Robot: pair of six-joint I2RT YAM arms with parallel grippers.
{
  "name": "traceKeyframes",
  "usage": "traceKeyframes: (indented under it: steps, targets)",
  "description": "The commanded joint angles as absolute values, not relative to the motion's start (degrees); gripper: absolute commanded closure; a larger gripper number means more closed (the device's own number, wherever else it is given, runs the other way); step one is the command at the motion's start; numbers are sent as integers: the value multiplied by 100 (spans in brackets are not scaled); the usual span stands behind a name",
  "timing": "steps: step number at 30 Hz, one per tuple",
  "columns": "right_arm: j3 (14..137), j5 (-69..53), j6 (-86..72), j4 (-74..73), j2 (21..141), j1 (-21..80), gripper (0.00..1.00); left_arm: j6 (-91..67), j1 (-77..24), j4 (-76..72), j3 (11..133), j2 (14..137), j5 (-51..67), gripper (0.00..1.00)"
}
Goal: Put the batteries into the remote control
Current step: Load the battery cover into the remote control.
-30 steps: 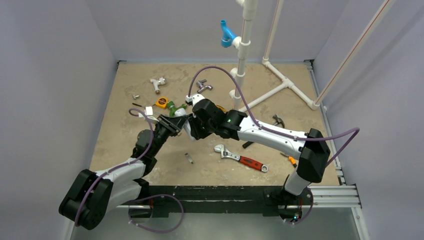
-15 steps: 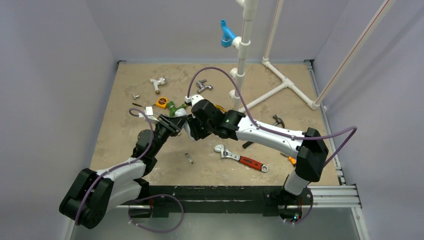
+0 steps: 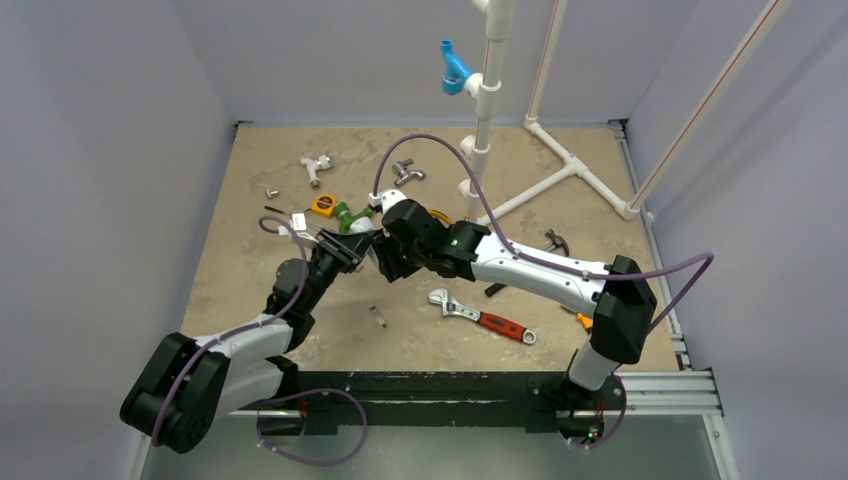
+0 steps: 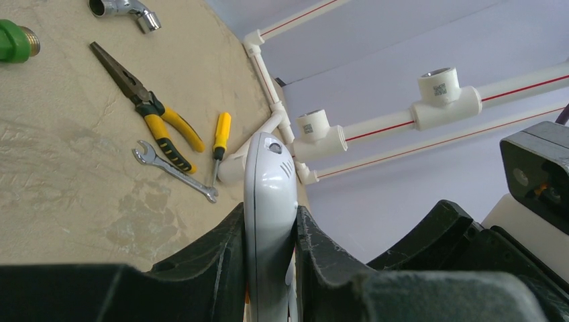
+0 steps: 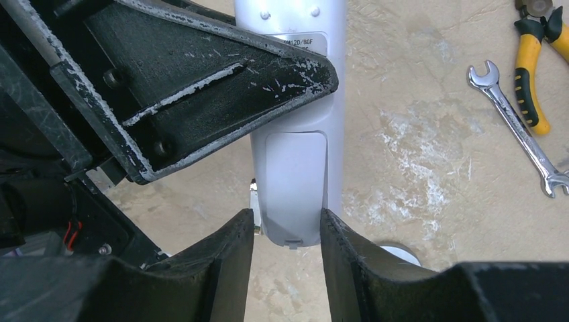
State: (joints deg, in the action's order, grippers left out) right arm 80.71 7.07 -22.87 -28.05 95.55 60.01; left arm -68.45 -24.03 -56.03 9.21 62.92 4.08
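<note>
1. Pale purple walls stand around a sandy-brown table [image 3: 240, 290], seen from the top camera.
2. On the left part of the table lie a small metal tap piece [image 3: 316, 166], a white tap and an orange tape measure [image 3: 323, 205]. A green pipe fitting [image 3: 346, 215] sits just beside the tape measure.
3. Near the middle, the left gripper [image 4: 270, 216] is closed tight on the remote control [image 4: 270, 178], which is up in the air, off the table. The left wrist camera shows only the remote's thin edge, pinched between two black fingers.
4. The right gripper [image 5: 287, 221] meets the remote from the other side. Only the right wrist camera shows the remote's plain white back, with the battery lid [image 5: 290, 178] in place. The right fingers [image 5: 225, 268] sit very close on both sides of the remote's end. I cannot tell if they squeeze it or just stand beside it.
5. From the top, the two grippers hide most of the remote.
6. Nearer the arm bases lie a small grey metal piece [image 3: 378, 317] and, further right, a wrench with a red handle [image 3: 485, 317].
7. The wrist cameras show yellow-handled pliers [image 4: 154, 114], a silver spanner [image 4: 173, 171] and a yellow screwdriver [image 4: 220, 134] on the table. These are hard to make out from the top.
8. On the right are a hammer [image 3: 556, 240] and a white pipe frame [image 3: 560, 170]. A blue fitting [image 3: 455, 68] sits high on the tall pipe.
</note>
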Motion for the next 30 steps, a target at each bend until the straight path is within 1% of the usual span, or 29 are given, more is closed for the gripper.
traceKeyframes:
  steps: [1,13,17,21,26,28,30]
  targets:
    - [8315,910,-2189,-2540,9476,6021,59,-7046,-2426,-6262,1015,6318,556,100]
    - [8193,1061,-2156,-2386,9200,6021,54,-7054,-2426,-6295,998,6372,546,100]
    - [8030,1121,-2160,-2200,8985,6021,50,-7062,-2421,-6302,977,6374,544,100]
    - [7737,966,-2358,-1883,8673,6013,41,-7069,-2426,-6321,967,6368,545,100]
    - [7155,1049,-2514,-1470,8043,5914,30,-7198,-2417,-6404,950,6360,609,100]
    - [6886,673,-2678,-1297,7844,5705,26,-7289,-2417,-6452,962,6370,674,100]
    - [6463,-149,-3017,-928,7648,5279,24,-7388,-2417,-6522,982,6377,750,100]
